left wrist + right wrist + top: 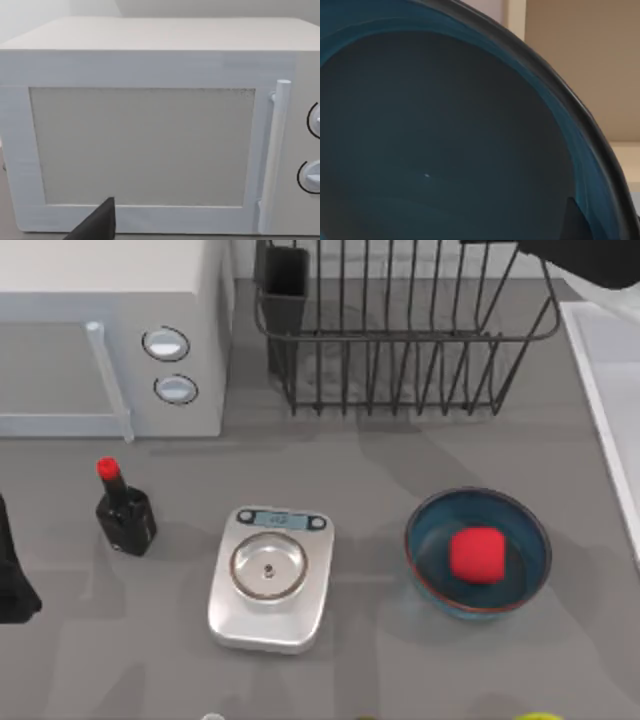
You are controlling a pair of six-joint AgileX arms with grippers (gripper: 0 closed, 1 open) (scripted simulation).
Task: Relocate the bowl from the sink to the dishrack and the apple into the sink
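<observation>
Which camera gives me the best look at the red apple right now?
The top view. There the apple shows whole and unobstructed, sitting inside a teal bowl on the table's right side. The left wrist view looks at the white microwave, and the right wrist view looks into a dark teal bowl interior, with no apple.

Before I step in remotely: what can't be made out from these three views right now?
- Right gripper: top view shows only a dark arm part cut off at the upper right corner; fingers hidden.
- Bowl in the right wrist view: its teal inside fills the picture, so what holds it is hidden.
- Sink: cut off by the top view's right edge; contents hidden.
- Left gripper: one dark tip before the microwave; state unclear.
- Scale display: too small to read.
</observation>
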